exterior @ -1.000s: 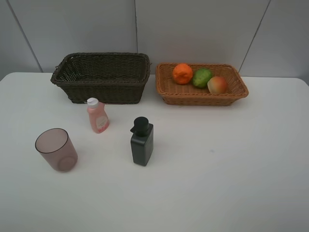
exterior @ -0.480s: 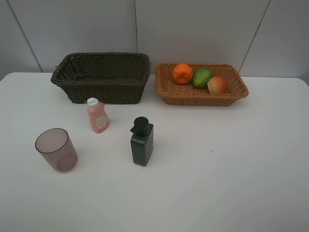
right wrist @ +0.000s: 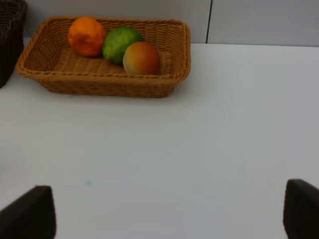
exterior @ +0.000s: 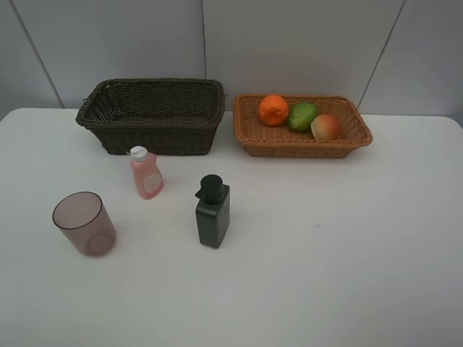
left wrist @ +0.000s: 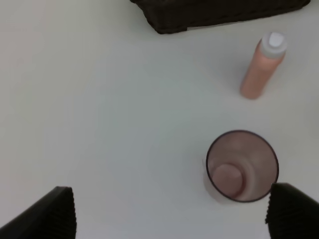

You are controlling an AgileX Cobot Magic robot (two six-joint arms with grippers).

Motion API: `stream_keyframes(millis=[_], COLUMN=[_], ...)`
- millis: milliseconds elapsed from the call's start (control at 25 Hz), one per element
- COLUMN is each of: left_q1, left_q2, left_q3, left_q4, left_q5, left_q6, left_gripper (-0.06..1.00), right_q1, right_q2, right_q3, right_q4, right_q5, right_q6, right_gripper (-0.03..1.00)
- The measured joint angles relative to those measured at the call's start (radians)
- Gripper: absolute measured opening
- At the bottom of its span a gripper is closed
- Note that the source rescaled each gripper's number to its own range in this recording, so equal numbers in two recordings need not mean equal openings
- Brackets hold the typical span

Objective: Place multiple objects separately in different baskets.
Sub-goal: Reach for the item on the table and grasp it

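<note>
The left hand (left wrist: pixel 169 214) is spread wide and holds nothing. Its two dark fingertips (left wrist: pixel 52 214) hang above the bench (exterior: pixel 347 275). The cup (left wrist: pixel 241 167) stands upright, mouth up, just beside one fingertip and apart from it. Beyond the cup stands the pink bottle (left wrist: pixel 261 67), and past that is the near wall of the dark basket (left wrist: pixel 219 12).

The right hand (right wrist: pixel 164 211) is also spread wide and holds nothing. A broad open stretch of bench lies between it and the tan basket (right wrist: pixel 104 87).

Seen from above, the cup, the pink bottle and the pump bottle (exterior: pixel 213 213) stand apart from one another on the left half of the bench, in front of the dark basket. The two baskets sit side by side at the back edge, close under the wall (exterior: pixel 289 43), with a narrow gap between them. In the tan basket lie the orange (exterior: pixel 273 110), the green fruit (exterior: pixel 303 116) and the red fruit (exterior: pixel 326 127), in a row and touching or nearly so.
</note>
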Motion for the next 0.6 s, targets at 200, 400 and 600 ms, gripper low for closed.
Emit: stream_keyframes(millis=[200, 400, 600], left_q1=[-0.116, -0.233, -0.308], left_q2=[0.303, 0.563, 0.774], left_q3=[-0.158, -0.3, -0.43], left_q4=[0.003, 0.039, 0.041], left_q5=[-0.005, -0.022, -0.031], left_q6=[0.022, 0.022, 0.024], left_gripper=[0.98, 0.98, 0.98], right_q1=[0.0, 0.0, 0.0], right_q2=[0.0, 0.0, 0.0], right_q3=[0.0, 0.0, 0.0], right_q4=[0.0, 0.0, 0.0], right_q5=[0.0, 0.0, 0.0], right_q6=[0.0, 0.0, 0.0], right_gripper=[1.0, 1.0, 1.0])
